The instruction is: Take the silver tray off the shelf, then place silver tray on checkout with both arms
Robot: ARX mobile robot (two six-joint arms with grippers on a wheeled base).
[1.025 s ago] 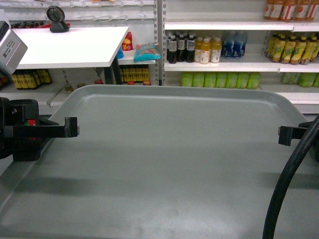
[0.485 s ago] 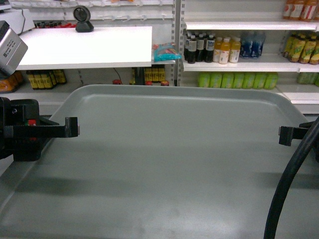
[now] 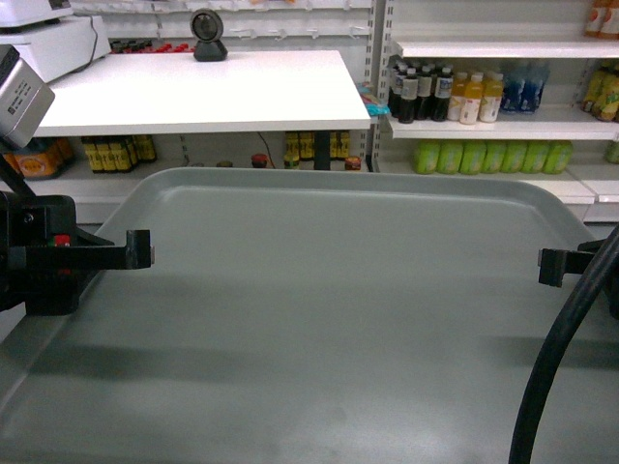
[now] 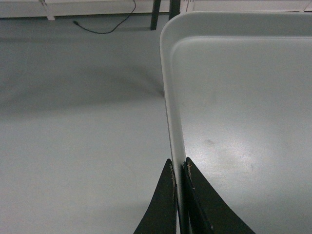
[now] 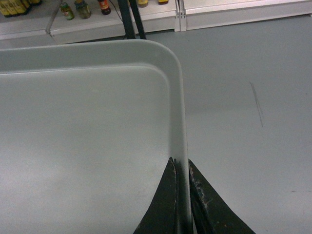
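Note:
The silver tray (image 3: 338, 309) is held level in the air between both arms and fills the lower head view. My left gripper (image 3: 141, 249) is shut on its left rim, which shows clamped between the jaws in the left wrist view (image 4: 179, 168). On the opposite side my right gripper (image 3: 549, 267) is shut on the right rim (image 5: 182, 166). The checkout (image 3: 193, 92), a white tabletop on black legs, stands beyond the tray's far edge at the upper left. The grey floor shows under the tray in both wrist views.
A black scanner (image 3: 208, 34) and a white device (image 3: 48, 39) sit on the checkout. Store shelf boards (image 3: 493, 121) with rows of bottles stand at the back right. A black cable (image 3: 561, 358) crosses the right foreground. The checkout's black legs (image 5: 130, 19) rise just past the tray's far edge.
The checkout and shelves have slid to the right in the head view, so the checkout now lies more in front of the tray. Tray and grippers keep the same hold.

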